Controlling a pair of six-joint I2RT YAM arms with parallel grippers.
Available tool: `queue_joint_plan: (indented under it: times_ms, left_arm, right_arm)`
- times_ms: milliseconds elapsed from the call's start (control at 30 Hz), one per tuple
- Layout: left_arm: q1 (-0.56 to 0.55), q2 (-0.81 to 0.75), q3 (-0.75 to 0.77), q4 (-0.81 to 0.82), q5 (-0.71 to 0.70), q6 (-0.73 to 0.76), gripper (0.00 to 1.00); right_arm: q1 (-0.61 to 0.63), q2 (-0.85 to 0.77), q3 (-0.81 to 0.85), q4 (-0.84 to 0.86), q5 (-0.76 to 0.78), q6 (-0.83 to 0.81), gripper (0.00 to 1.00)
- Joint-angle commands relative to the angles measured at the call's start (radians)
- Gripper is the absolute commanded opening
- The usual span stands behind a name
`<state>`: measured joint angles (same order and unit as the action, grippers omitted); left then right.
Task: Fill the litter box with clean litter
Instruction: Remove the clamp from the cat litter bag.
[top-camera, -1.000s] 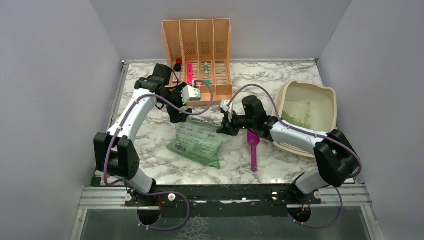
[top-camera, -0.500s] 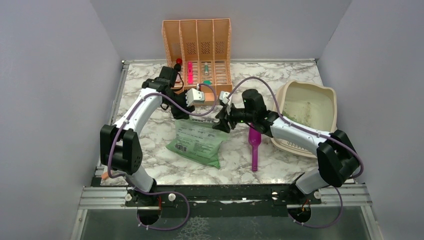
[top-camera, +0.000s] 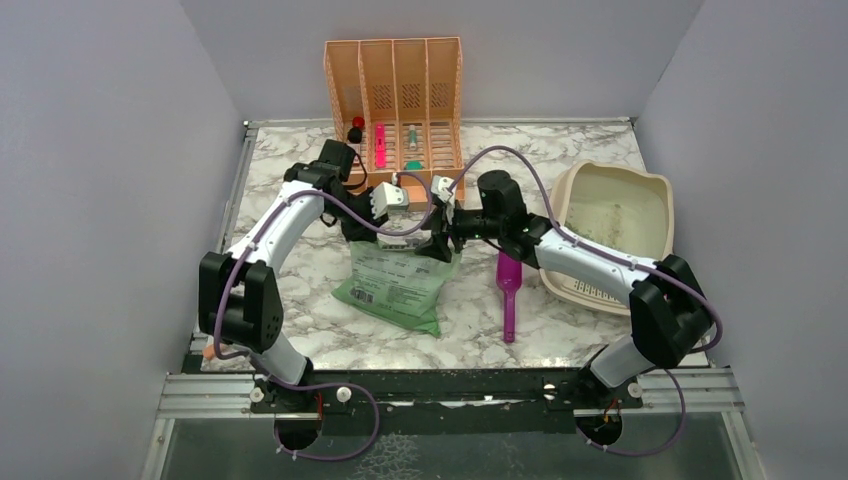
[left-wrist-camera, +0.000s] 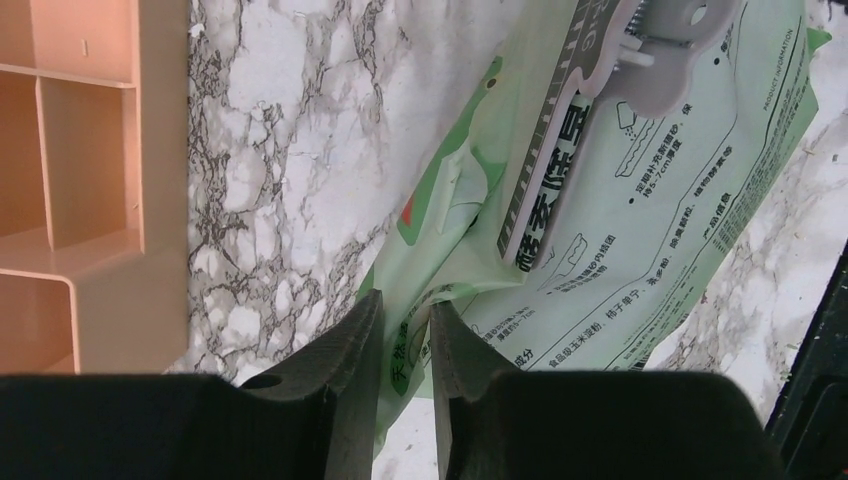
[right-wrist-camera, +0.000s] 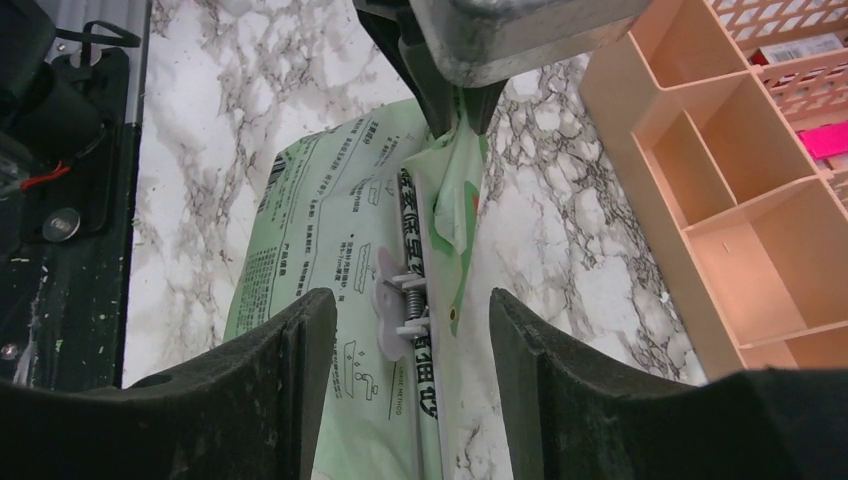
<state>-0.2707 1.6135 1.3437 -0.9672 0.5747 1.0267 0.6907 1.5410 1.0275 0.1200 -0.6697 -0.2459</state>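
Beige plastic, the box sits at the right of the marble table, with a thin scatter of green litter on its floor. Near its left side lies a magenta scoop. Further left a pale green bag slopes up from the table, its far end closed by a pale clip. At the bag's far corner the left gripper pinches a fold. The right gripper hangs over the clip, fingers spread wide either side of it. A peach organizer stands at the far edge.
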Motion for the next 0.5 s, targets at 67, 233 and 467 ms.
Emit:
queue_joint_plan:
  times_ms: [67, 233, 467]
  left_arm:
    - [0.006, -0.08, -0.006, -0.04, 0.083, -0.053, 0.26]
    - [0.029, -0.166, -0.032, 0.039, 0.11, -0.121, 0.42]
    - [0.088, -0.371, -0.165, 0.334, 0.009, -0.409, 0.58]
  right_arm:
    - [0.018, -0.004, -0.03, 0.059, -0.011, -0.082, 0.64]
    - [0.018, 0.026, 0.004, 0.026, 0.01, -0.136, 0.64]
    - [0.021, 0.035, 0.027, 0.009, -0.009, -0.156, 0.63]
